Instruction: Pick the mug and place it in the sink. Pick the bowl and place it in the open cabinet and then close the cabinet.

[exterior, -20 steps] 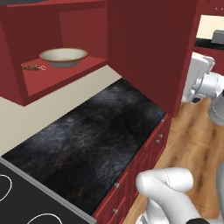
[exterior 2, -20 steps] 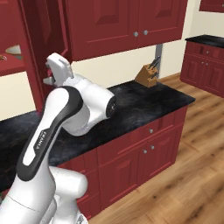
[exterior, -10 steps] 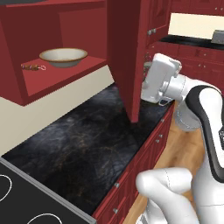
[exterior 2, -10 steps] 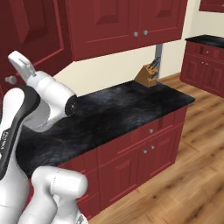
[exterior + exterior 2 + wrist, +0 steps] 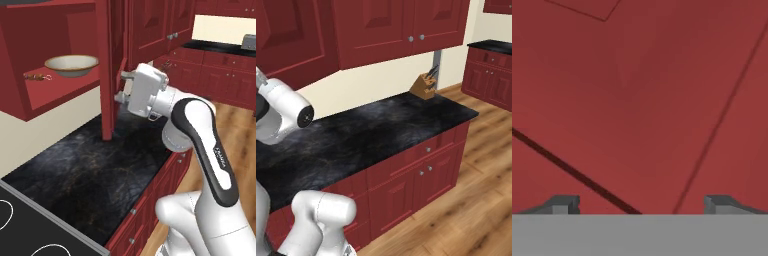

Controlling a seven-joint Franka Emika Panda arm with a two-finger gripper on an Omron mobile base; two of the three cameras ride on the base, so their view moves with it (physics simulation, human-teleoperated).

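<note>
Currently we see the pincer point(image 5: 121, 86) pressed up against the outer face of the cabinet door point(image 5: 116, 60), fingers spread wide with nothing between them. From the hand view, the two dark fingertips point(image 5: 562, 204) sit far apart at the bottom edge, and the red door panel point(image 5: 637, 100) with its grooves is right in front of them. We can't tell whether the tips actually touch the wood.

We see the cabinet point(image 5: 60, 100) still open: the door stands edge-on to the left base camera, swung out over the bench point(image 5: 95, 170). The bowl point(image 5: 71, 65) sits upright on the red inner shelf point(image 5: 55, 92), toward the middle. Just to its left on the same shelf lies a small brown item point(image 5: 36, 77), too small for us to identify.

The arm point(image 5: 195, 135) rises from lower right in the left base view, elbow bent, hand pointing left at the door. Stove rings point(image 5: 20, 235) show at the lower left corner of that view, beside the black stone top.

From the right base view we get the same dark bench point(image 5: 371, 135) running to the right, a wooden knife block point(image 5: 424, 86) standing near the back wall, closed red upper doors with silver knobs point(image 5: 416, 38), and drawer fronts point(image 5: 421, 155) under the top, above a wood floor point(image 5: 466, 210).
</note>
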